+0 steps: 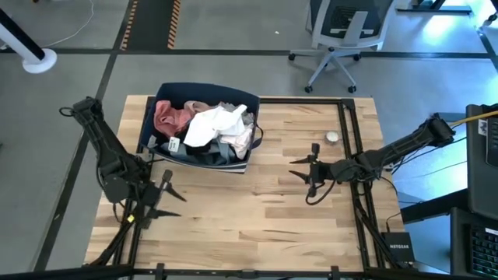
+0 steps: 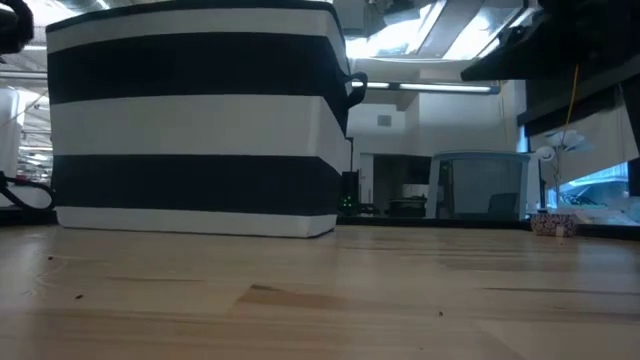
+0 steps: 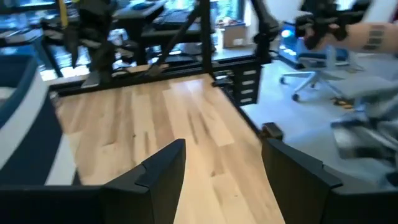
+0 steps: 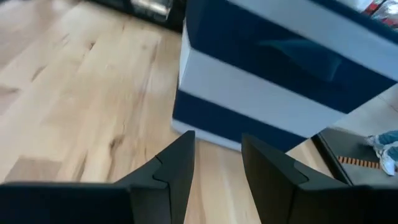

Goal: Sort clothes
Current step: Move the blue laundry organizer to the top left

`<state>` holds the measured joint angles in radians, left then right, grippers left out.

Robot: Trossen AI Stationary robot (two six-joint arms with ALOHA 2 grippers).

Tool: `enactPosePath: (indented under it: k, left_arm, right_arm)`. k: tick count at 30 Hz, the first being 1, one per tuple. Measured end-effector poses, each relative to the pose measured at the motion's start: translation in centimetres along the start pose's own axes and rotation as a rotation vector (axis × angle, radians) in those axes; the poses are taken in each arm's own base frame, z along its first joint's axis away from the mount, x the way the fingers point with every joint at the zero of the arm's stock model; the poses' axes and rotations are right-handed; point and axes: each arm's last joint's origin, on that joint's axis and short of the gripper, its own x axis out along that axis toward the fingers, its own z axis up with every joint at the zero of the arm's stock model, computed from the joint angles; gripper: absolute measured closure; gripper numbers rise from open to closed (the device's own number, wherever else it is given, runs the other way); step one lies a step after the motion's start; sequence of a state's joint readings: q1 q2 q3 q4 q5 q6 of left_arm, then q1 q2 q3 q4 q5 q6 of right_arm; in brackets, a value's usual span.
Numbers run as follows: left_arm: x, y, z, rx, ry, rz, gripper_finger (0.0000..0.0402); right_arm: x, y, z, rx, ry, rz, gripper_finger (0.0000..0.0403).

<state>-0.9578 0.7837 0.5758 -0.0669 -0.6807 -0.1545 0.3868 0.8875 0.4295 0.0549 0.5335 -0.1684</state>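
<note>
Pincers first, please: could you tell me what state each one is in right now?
Left pincer: open, empty, above bare table.
Right pincer: open, empty, facing the bin.

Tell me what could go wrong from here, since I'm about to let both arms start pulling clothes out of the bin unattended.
The clothes are heaped together inside the bin, so one grab may drag out several pieces at once. The soft bin stands free on the table; a pull could tip or slide it. The open left gripper and open right gripper would converge on the same pile and might collide.
</note>
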Motion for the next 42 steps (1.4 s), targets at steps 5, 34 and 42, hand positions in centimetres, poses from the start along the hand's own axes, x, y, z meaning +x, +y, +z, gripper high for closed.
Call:
enactPosePath:
  k: [5,34,42]
  left_arm:
    - [1.6,1.3,-1.4,-0.032,0.045,0.11,0.0194]
    - [7.8,13.0,-7.5,-0.148,-0.117,0.621,0.0194]
    - [9.4,16.2,-8.3,-0.179,-0.085,0.756,0.0194]
  right_arm:
    - [0.3,0.4,-1.8,0.015,-0.024,-0.013,0.0254]
    - [0.3,0.4,-3.1,-0.021,-0.017,-0.102,0.0254]
    - [0.3,0.4,-3.1,-0.021,-0.017,-0.099,0.0254]
